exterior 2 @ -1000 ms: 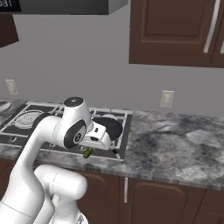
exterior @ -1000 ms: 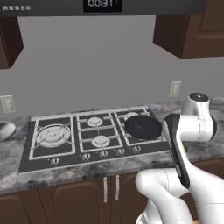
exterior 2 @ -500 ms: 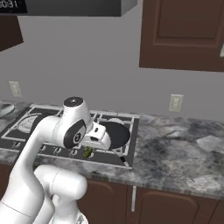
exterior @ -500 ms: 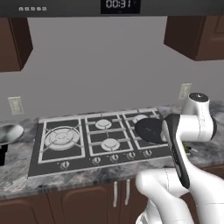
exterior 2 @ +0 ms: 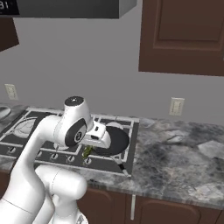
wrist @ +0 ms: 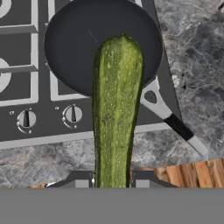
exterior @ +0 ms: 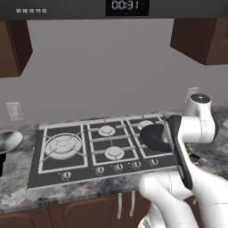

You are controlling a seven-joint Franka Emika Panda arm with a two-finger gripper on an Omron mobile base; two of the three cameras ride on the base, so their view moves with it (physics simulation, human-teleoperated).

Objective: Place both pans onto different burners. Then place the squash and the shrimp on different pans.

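Readable text, one item: a digital clock readout [exterior: 127, 5] on the dark appliance panel [exterior: 80, 9] above the cooktop, pale digits on black, reading "00:31" in the left base view. The right base view catches only its last digits, "31" [exterior 2: 4, 5], at the top left corner. Small pale marks on the panel's left are too small to read.
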